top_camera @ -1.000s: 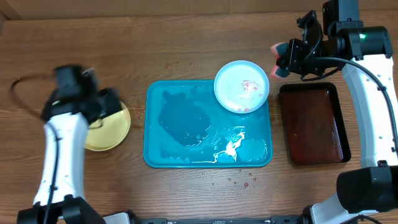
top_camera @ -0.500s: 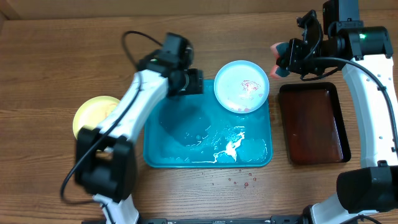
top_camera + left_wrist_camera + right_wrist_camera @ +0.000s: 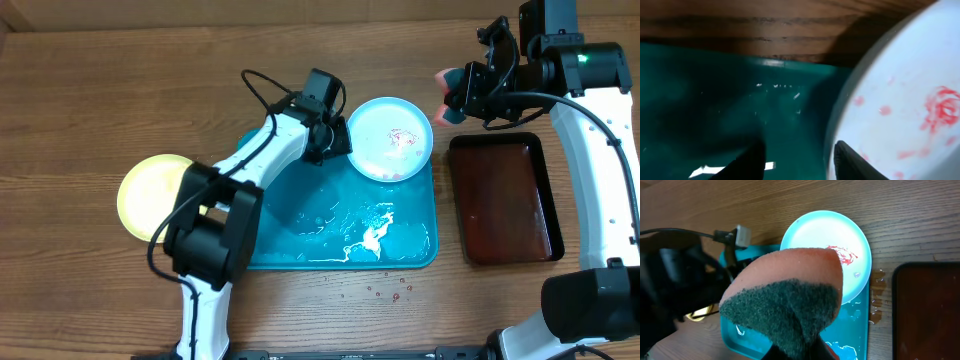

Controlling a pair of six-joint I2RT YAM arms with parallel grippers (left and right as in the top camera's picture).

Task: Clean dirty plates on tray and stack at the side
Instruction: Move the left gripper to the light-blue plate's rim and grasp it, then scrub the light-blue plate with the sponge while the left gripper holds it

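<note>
Looking down on a brown wood-grain table (image 3: 300, 60). Locating the turquoise tray (image 3: 410, 250) at table centre, wet, with white streaks (image 3: 368, 240) pooling toward its near right corner. Locating the blue-rimmed plate (image 3: 389, 139) in the tray's far right corner, overlapping the raised rim and showing red smears on its white centre. Locating a yellow-green-rimmed plate (image 3: 145, 195) on the bare table just left of the tray, partly hidden under the left arm; not resolving whether single or stacked. Noting the smaller dark red-brown tray (image 3: 500, 200) lying just right of the turquoise one. Finding the left gripper (image 3: 338, 145) reaching over the tray's far edge at the left rim of the blue-rimmed plate. Confirming by left wrist camera: fingers spread, one finger (image 3: 752, 160) over the tray floor, the other over the plate's white face, the rim passing between them; contact not determinable. Finding the right gripper (image 3: 452, 92) hanging above the table beyond the tray's far right corner, apart from the plate, pinching a sponge (image 3: 785, 290) with pink body and dark green scouring face. Noting small red droplets (image 3: 388, 290) on the table just in front of the tray.
</note>
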